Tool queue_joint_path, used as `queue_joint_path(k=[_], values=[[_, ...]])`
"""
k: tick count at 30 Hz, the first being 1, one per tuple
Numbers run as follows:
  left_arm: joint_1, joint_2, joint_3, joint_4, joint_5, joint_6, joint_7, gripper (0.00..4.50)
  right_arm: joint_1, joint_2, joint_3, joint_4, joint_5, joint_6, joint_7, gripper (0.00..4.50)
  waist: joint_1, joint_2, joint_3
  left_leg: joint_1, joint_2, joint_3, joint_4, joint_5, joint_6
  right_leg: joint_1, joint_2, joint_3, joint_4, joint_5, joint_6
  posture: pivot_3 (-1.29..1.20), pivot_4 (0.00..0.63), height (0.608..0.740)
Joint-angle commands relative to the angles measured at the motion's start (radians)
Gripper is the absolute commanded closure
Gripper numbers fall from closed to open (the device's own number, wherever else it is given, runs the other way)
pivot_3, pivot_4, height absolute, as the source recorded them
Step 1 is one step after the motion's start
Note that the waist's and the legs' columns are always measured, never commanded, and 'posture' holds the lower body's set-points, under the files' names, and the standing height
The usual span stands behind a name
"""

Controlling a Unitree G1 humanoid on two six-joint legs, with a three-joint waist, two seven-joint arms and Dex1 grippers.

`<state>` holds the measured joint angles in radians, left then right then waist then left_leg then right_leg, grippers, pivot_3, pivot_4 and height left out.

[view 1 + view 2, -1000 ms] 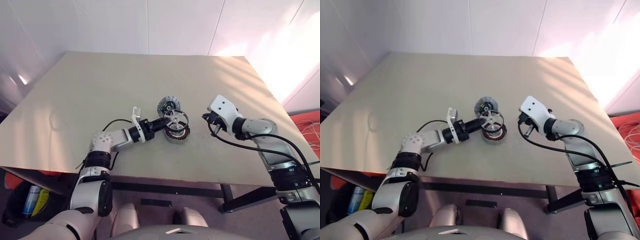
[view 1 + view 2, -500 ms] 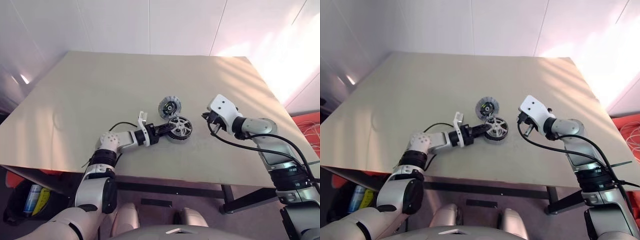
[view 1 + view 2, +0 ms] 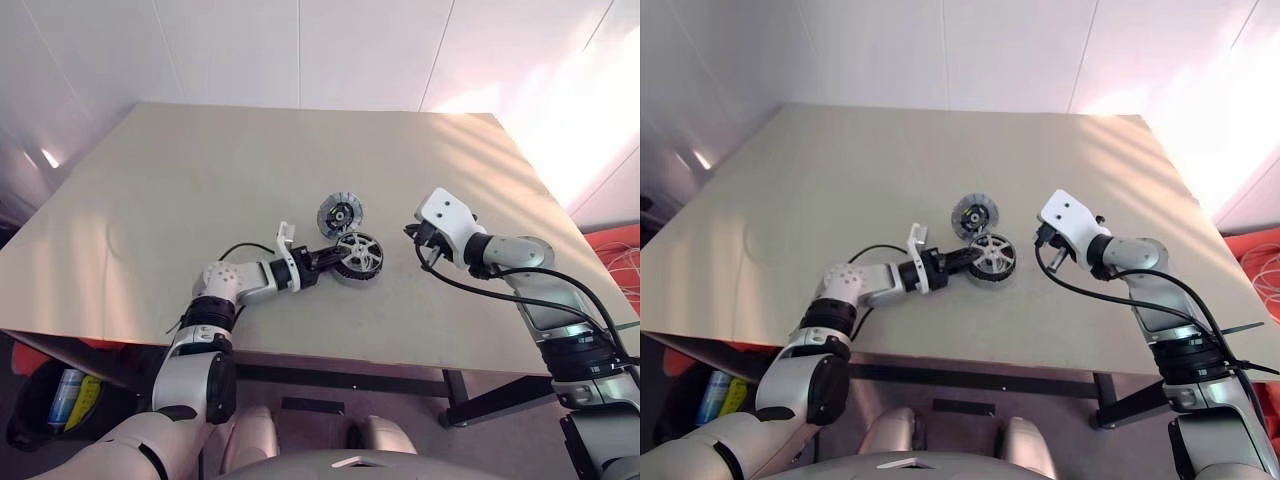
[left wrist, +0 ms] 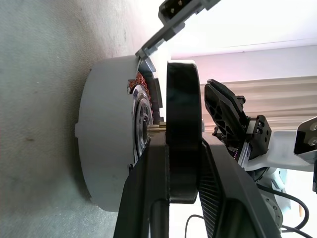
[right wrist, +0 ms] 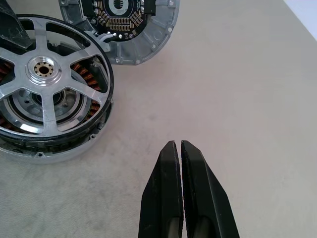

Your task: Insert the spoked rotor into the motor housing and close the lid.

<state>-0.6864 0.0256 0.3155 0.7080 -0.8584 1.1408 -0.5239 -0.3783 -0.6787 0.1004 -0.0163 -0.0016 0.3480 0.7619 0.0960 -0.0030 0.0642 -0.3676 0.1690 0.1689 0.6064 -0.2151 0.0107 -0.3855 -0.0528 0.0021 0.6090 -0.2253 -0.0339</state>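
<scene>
One housing (image 5: pixel 54 144), two discs (one (image 5: pixel 47 82) spoked)

Both arms wore pale silver-grey shells broken by black bands at the joints, with a black cable looping off the left forearm (image 3: pixel 245 281) and another trailing along the right forearm (image 3: pixel 510 254). A blocky white housing capped the right wrist (image 3: pixel 444 217), and a small white bracket stood up from the left wrist (image 3: pixel 284 237). The left gripper (image 4: pixel 174 191) had two ribbed matte-black fingers, broad and flat-sided, and the right gripper (image 5: pixel 177 147) had slim black fingers that tapered to rounded tips with grey insets near their roots.
</scene>
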Motion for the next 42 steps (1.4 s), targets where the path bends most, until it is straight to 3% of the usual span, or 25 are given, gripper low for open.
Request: queue_joint_path(k=[1,6,7,10,30,38,42], values=[[-0.013,-0.001,0.008,-0.02,0.007,-0.005,-0.015,4.06,-0.025,-0.005,-0.027,-0.021,0.006,-0.016,-0.007,4.4,0.0,0.0,0.0,0.0,0.0,0.0,0.0,0.0,0.0,0.0,0.0,0.0,0.0,0.0,0.0,0.0,0.0,0.74],[-0.007,0.001,-0.006,-0.031,0.024,0.006,-0.028,4.06,-0.033,-0.001,-0.022,-0.012,0.002,-0.023,-0.011,4.4,0.0,0.0,0.0,0.0,0.0,0.0,0.0,0.0,0.0,0.0,0.0,0.0,0.0,0.0,0.0,0.0,0.0,0.74],[-0.006,0.001,-0.007,-0.033,0.026,0.01,-0.029,3.34,-0.032,-0.001,-0.022,-0.013,0.002,-0.024,-0.011,4.4,0.0,0.0,0.0,0.0,0.0,0.0,0.0,0.0,0.0,0.0,0.0,0.0,0.0,0.0,0.0,0.0,0.0,0.74],[-0.006,0.0,-0.004,-0.033,0.029,0.027,-0.025,2.51,-0.032,-0.001,-0.023,-0.013,0.002,-0.026,-0.012,4.4,0.0,0.0,0.0,0.0,0.0,0.0,0.0,0.0,0.0,0.0,0.0,0.0,0.0,0.0,0.0,0.0,0.0,0.74],[0.066,0.058,0.083,-0.194,-0.02,0.091,0.014,2.51,-0.043,0.014,-0.012,0.003,-0.002,-0.039,-0.009,4.4,-0.002,0.001,0.0,0.001,0.0,0.0,0.0,0.0,0.001,0.001,-0.001,0.0,-0.001,0.0,0.0,0.0,0.0,0.74],[0.128,0.106,0.091,-0.393,-0.023,0.041,0.019,2.51,-0.067,0.054,-0.024,-0.06,0.044,-0.018,0.002,4.4,-0.003,0.001,0.0,0.0,0.0,0.0,0.0,0.0,0.001,0.0,-0.001,-0.001,-0.001,0.0,0.0,0.0,0.0,0.74],[0.163,0.191,0.019,-0.56,0.074,-0.101,0.006,2.51,-0.061,0.113,0.005,-0.108,0.082,0.032,0.005,4.4,-0.004,0.001,0.001,-0.001,0.001,0.0,-0.001,0.0,0.001,-0.001,-0.001,-0.001,-0.001,0.0,0.0,0.0,0.0,0.74]])
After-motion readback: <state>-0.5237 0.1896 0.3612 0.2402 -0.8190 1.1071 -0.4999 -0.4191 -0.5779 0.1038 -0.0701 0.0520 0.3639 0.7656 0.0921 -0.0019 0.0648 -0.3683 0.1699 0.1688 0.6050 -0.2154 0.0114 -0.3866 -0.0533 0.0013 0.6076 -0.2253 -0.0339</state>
